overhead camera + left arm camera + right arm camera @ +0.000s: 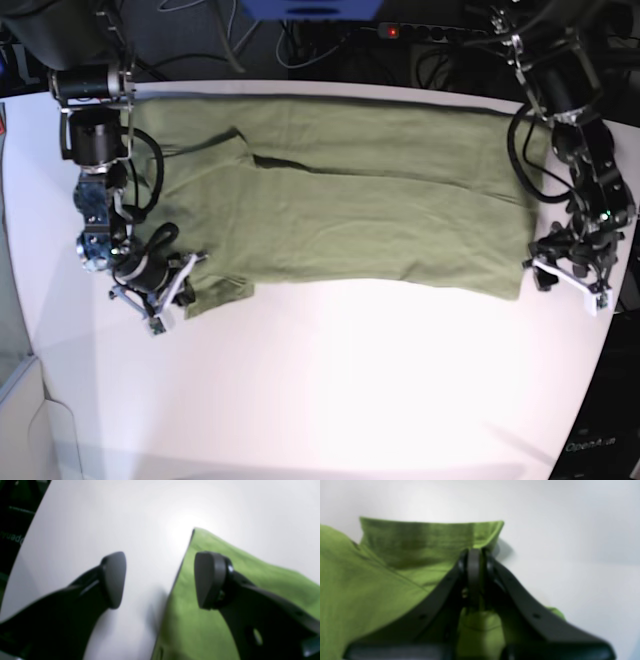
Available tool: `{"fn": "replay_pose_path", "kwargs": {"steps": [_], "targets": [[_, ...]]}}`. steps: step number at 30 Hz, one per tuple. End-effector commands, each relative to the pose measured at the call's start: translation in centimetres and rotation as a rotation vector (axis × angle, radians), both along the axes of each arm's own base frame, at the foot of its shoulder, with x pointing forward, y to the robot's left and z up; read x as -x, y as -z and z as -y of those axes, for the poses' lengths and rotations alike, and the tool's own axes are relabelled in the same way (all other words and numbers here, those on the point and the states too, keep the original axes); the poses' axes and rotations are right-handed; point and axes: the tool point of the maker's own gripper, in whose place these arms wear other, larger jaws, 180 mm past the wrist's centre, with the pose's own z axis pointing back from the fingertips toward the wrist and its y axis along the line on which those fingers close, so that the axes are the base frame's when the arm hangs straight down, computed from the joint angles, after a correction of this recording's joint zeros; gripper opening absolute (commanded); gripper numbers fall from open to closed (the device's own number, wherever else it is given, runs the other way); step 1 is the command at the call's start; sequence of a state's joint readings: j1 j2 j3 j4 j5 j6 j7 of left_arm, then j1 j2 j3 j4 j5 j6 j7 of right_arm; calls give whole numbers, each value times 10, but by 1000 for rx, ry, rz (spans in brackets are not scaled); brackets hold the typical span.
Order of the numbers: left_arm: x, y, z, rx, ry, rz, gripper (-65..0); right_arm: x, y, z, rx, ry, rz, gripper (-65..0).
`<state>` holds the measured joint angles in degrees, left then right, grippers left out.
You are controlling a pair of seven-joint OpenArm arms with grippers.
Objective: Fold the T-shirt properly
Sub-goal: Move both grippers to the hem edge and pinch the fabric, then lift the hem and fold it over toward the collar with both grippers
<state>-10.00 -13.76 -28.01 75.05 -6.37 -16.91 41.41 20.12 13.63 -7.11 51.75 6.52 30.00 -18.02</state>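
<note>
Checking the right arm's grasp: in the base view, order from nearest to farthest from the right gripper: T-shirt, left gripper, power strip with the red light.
1. T-shirt: clamped in the right gripper.
2. power strip: beyond the table's far edge.
3. left gripper: opposite side, at the shirt's other end.

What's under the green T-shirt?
The white table lies under the T-shirt; it shows bare all around the cloth. Whether anything else hides beneath cannot be seen, because the shirt covers that part.

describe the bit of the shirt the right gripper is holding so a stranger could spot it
On the white table lies an olive-green T-shirt, spread wide. At its left end in the base view, the right gripper is shut on a sleeve edge, the only part lifted.
</note>
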Motion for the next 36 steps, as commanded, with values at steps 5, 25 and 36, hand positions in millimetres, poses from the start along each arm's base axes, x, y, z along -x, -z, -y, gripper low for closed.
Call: {"fn": "replay_pose_path", "kwargs": {"steps": [5, 25, 36], "targets": [[-34, -16, 9, -19, 61, 101, -238, -10, -14, 3, -1, -3, 41, -637], [-52, 38, 27, 72, 57, 70, -240, -5, -2, -9, 100, -62, 22, -641], [-53, 46, 57, 123, 77, 76, -282, 0, 3, -9, 101, -63, 11, -641]]}}
